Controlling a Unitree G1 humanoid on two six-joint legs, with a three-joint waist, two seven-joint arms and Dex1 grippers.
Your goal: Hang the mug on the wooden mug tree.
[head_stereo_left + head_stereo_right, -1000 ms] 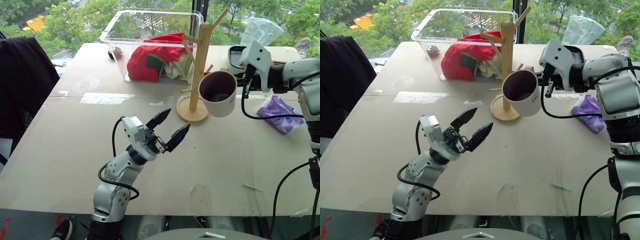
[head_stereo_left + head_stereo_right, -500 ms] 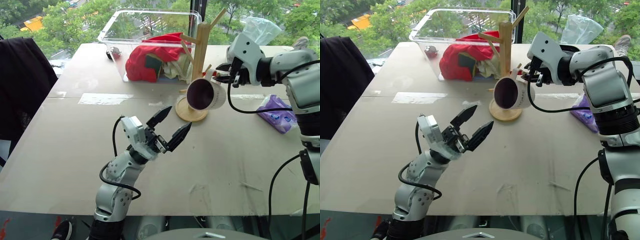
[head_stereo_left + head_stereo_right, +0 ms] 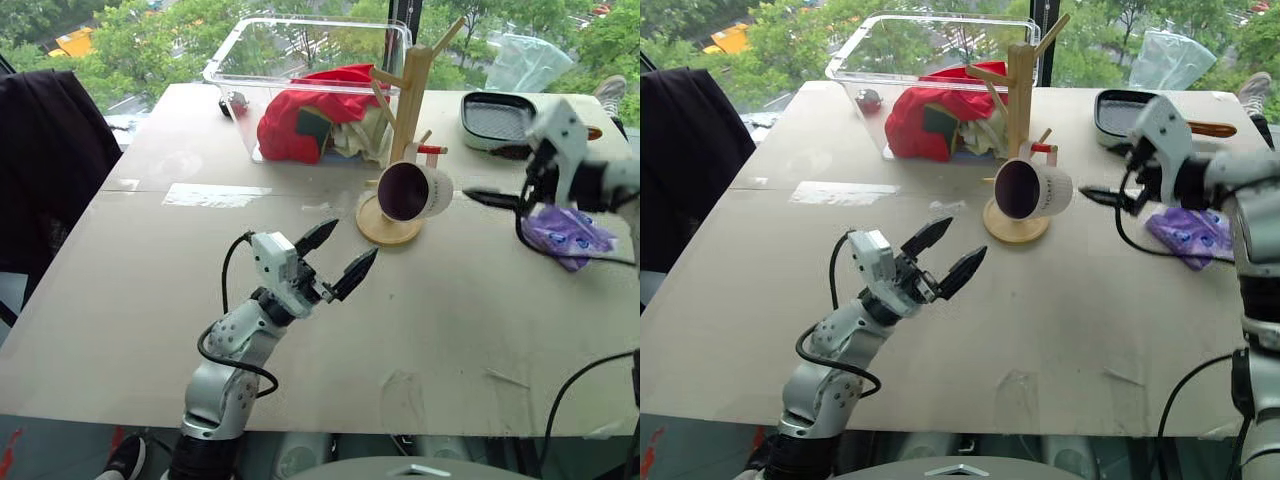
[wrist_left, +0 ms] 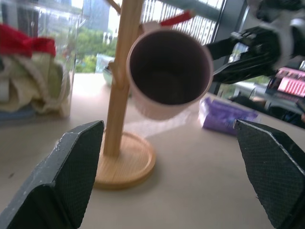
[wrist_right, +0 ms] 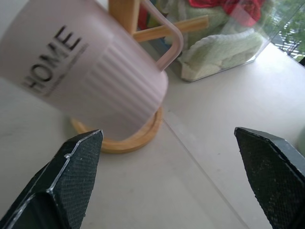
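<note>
Right wrist view shows it best: the mug [image 5: 86,71] now hangs by its handle on the red-tipped peg of the mug tree [image 3: 408,120] near the surface's far edge. Right gripper [image 3: 497,198] just let go, jaws spread, backing off. Left gripper [image 3: 338,254] idles, jaws spread. Looks done.

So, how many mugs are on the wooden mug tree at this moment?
1. The mug hangs by its handle on the red-tipped peg of the wooden mug tree, low on the side toward the right claw. The other visible pegs are bare.
</note>
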